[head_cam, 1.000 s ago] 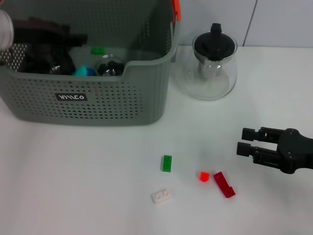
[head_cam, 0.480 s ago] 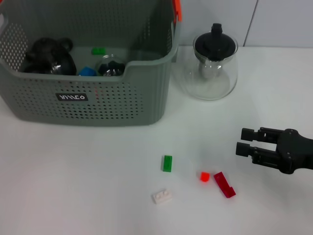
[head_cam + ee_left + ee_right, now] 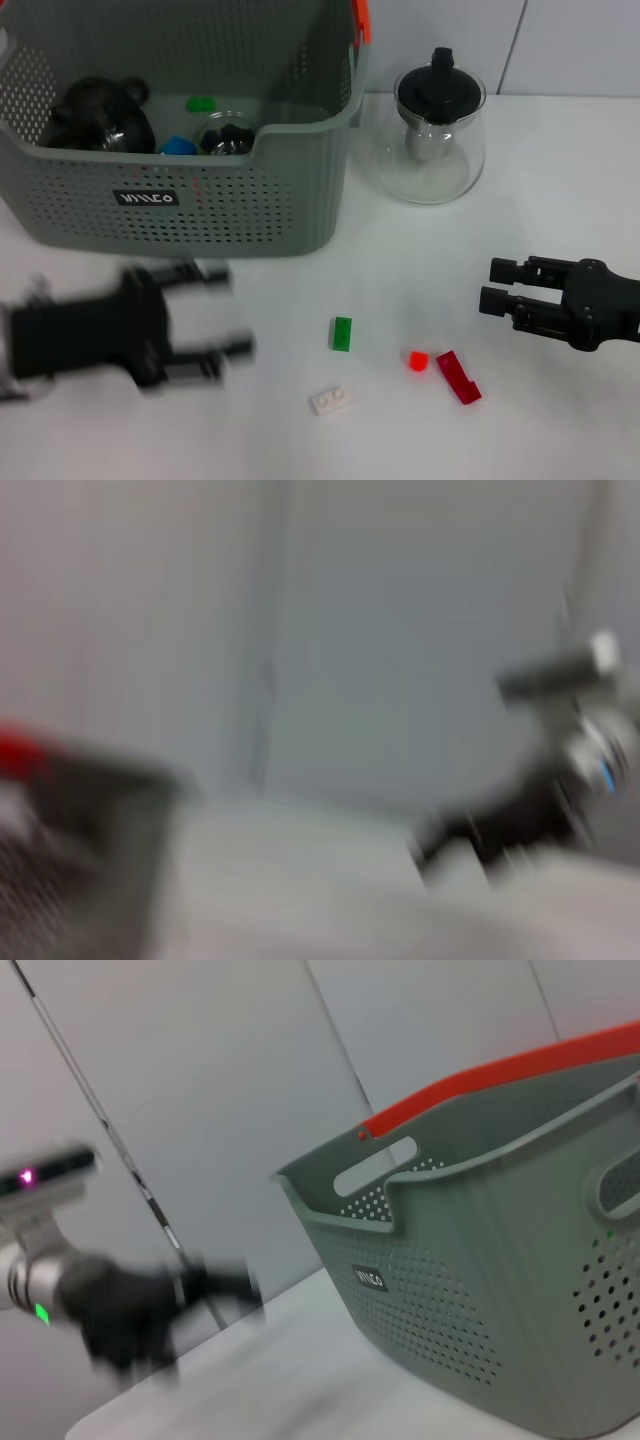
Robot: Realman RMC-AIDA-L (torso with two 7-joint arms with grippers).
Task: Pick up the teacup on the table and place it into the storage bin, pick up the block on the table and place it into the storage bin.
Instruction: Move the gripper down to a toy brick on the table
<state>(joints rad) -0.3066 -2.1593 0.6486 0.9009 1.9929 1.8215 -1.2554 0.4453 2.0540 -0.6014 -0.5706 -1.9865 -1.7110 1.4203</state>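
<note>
Two spread tools, left point(image 3: 215, 320) and right point(image 3: 495, 285), flank blocks; storage bin point(image 3: 250, 200) label unreadable.

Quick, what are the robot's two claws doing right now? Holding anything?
Left gripper: open, holding nothing, over the table in front of the storage bin.
Right gripper: open, holding nothing.
</note>
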